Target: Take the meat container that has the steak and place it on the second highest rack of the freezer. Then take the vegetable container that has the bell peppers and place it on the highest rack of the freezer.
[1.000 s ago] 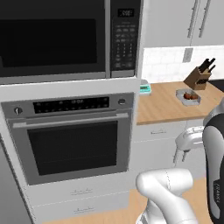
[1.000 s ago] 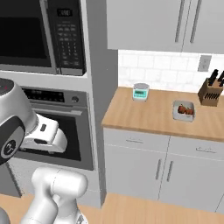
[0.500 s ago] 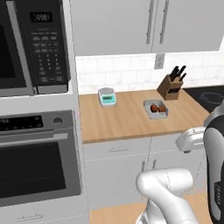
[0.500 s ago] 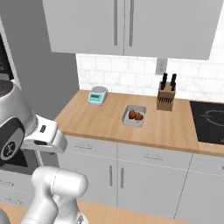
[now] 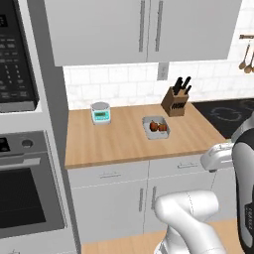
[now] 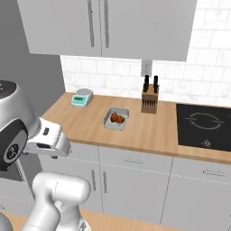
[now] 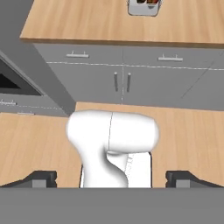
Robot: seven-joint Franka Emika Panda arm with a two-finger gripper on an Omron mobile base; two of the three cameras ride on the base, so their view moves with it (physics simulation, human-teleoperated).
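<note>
The gripper (image 7: 112,179) is seen nearest in the hand view, its 2 dark finger tips (image 7: 40,178) set wide apart and nothing held between them, pointed down over the wooden floor (image 7: 188,131) in front of the grey base cabinets (image 7: 122,83). Beyond the cabinets a wooden counter (image 5: 119,141) is laid out. Near its middle a small grey container (image 5: 156,127) is placed, and the 2 red-orange bell peppers (image 5: 157,126) are held inside it. Left of it and slightly farther back, a small scale (image 5: 100,112) is set near the wall. A knife block (image 5: 174,101) is stood at the far right, just beside a black cooktop (image 6: 205,126). At the left, an oven (image 5: 27,193) is built in.
</note>
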